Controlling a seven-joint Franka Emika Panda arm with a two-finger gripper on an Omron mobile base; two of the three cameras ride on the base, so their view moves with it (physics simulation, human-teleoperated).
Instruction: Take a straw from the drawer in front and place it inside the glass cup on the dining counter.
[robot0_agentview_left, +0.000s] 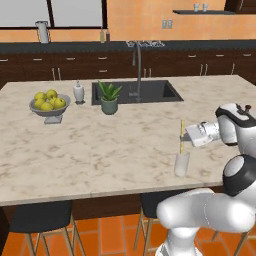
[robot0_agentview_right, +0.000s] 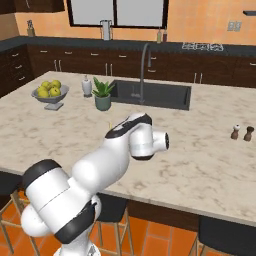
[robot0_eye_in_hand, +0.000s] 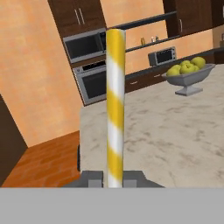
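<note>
- On the dining counter (robot0_agentview_left: 100, 145), the gripper (robot0_agentview_left: 184, 134) is clamped on the straw (robot0_agentview_left: 182, 136), which stands upright directly above the glass cup (robot0_agentview_left: 181, 164); whether its lower tip has entered the rim cannot be told.
- Seen from the hand, the straw (robot0_eye_in_hand: 115, 105) is striped yellow and white (its middle is pinched between the two fingers).
- The glass cup stands near the counter's front edge, with nothing else visible in it.
- A grey bowl (robot0_agentview_left: 49, 110) holds yellow-green apples (robot0_agentview_left: 49, 100).
- Beside the inset sink (robot0_agentview_left: 135, 92), a green pot (robot0_agentview_left: 109, 105) carries a spiky plant.
</note>
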